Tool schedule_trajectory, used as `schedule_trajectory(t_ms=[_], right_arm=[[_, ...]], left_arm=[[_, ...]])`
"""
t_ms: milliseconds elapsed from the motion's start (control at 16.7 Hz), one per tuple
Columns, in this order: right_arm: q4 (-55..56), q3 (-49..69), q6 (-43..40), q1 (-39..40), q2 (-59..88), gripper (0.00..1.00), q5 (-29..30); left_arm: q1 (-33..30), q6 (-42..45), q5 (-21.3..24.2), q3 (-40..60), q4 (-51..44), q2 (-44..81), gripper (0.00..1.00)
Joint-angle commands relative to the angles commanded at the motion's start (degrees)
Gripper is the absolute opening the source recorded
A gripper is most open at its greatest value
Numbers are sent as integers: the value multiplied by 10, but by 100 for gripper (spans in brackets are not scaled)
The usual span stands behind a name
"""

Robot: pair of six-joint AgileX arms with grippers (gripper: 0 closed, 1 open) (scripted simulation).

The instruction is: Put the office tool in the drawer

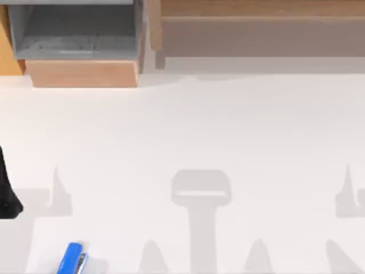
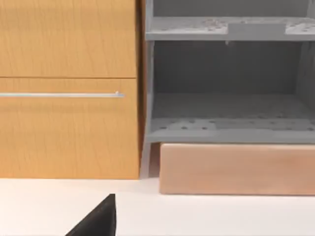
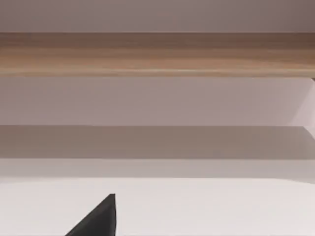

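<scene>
The office tool, a small bright blue stapler (image 1: pixel 71 260) with a silver underside, lies on the white table near the front edge at the left. The drawer (image 1: pixel 82 73) stands shut at the back left, its light tan front panel (image 2: pixel 236 169) below an open grey shelf compartment. My left arm (image 1: pixel 7 194) shows as a dark shape at the table's left edge, well short of the drawer and behind the stapler. A dark corner of my left gripper (image 2: pixel 98 221) faces the drawer's front. A dark corner of my right gripper (image 3: pixel 98 221) faces the shelf unit.
An orange wooden cabinet (image 2: pixel 69 98) with a thin silver handle stands just left of the drawer. A long wide wooden shelf unit (image 1: pixel 262 28) runs along the back right. White tabletop (image 1: pixel 188 125) lies between the stapler and the drawer.
</scene>
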Motion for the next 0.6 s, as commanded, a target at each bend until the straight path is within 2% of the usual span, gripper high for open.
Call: schedule_trajectory(t_ms=[300, 600], right_arm=[[0, 0, 0, 0, 0, 100, 0], [0, 0, 0, 0, 0, 100, 0]], left_arm=[[1, 20, 13, 13, 14, 33, 100], [22, 122, 58, 79, 88, 187, 100]])
